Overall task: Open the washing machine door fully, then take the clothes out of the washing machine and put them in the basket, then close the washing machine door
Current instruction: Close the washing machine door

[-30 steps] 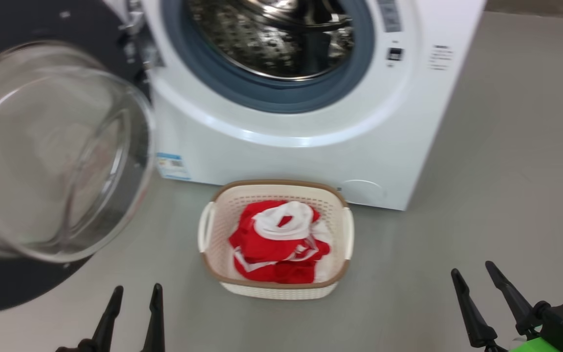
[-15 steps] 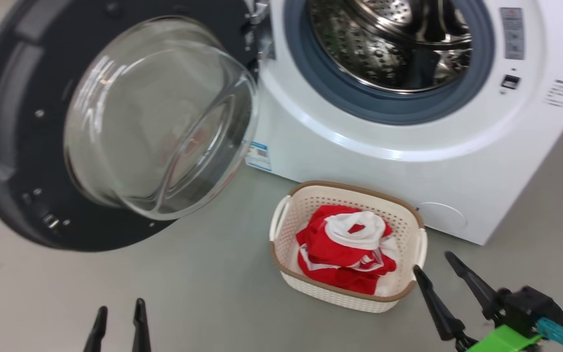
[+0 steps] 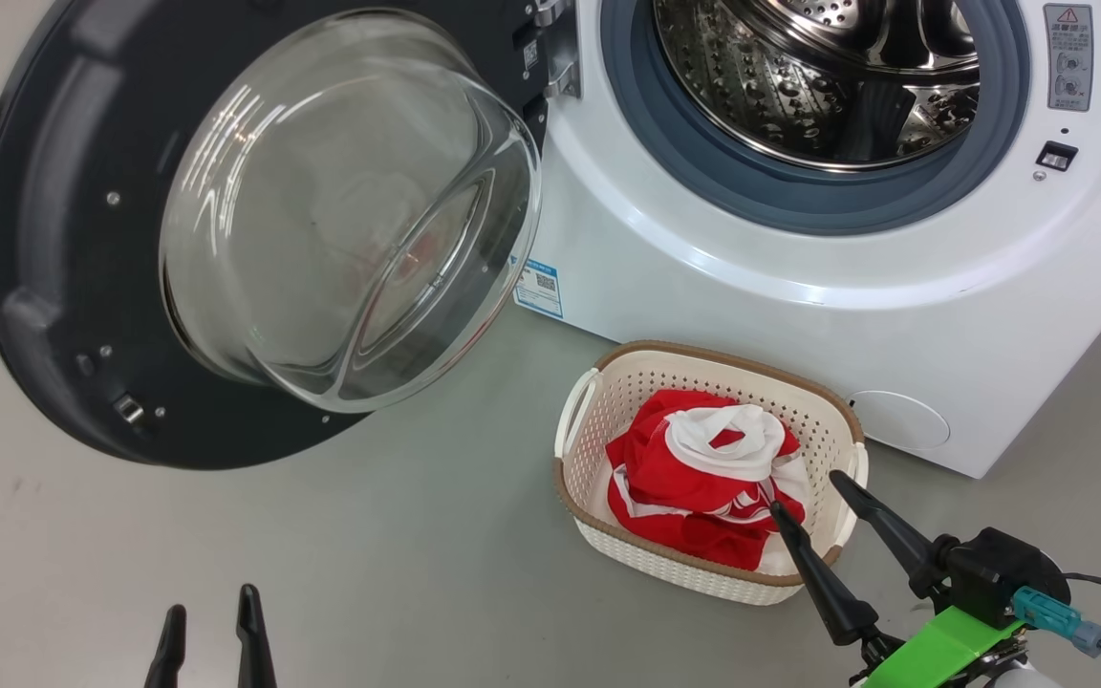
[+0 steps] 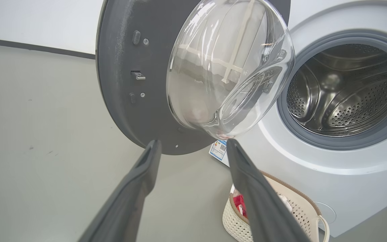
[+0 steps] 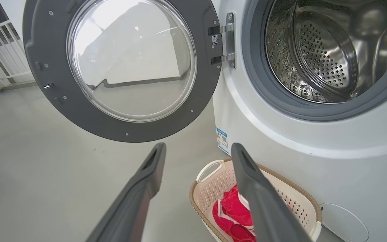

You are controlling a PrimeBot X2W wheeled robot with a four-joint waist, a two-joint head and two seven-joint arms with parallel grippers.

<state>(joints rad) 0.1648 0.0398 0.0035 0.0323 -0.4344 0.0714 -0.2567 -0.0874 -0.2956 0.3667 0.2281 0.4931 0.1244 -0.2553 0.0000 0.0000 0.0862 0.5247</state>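
Two grippers are seen low in the head view, each with its long dark fingers spread apart and nothing held between them. At the far left, the left gripper (image 3: 210, 604) is held above the bare grey floor (image 3: 369, 573), and no object is touched by it. Ahead of it and slightly to its right, the washing machine door (image 3: 254, 229) is swung wide open. The door's inner face is turned toward this gripper, so the black rim and the bulging clear glass bowl are presented to the fingers, well apart from them. In the left wrist view the bowl is framed just above the two fingertips.

Ahead and to the right of the left gripper, the washing machine (image 3: 751, 287) is found, its steel perforated drum (image 3: 828, 76) exposed inside the grey rubber gasket (image 3: 694, 182). A small blue label (image 3: 539, 285) is seen at the lower front corner nearest the door. A round white cap (image 3: 897, 420) is seen low on the front panel, ahead of the right gripper (image 3: 808, 493).

The basket (image 3: 703, 355) is set on the floor just in front of the machine, between the two grippers but far nearer the right one. The clothes (image 3: 694, 478), red with white trim, are piled inside it. At the right, the right gripper is held over the basket's near right corner, its fingertips seen against the rim and the red fabric. Whether anything is touched there cannot be told.
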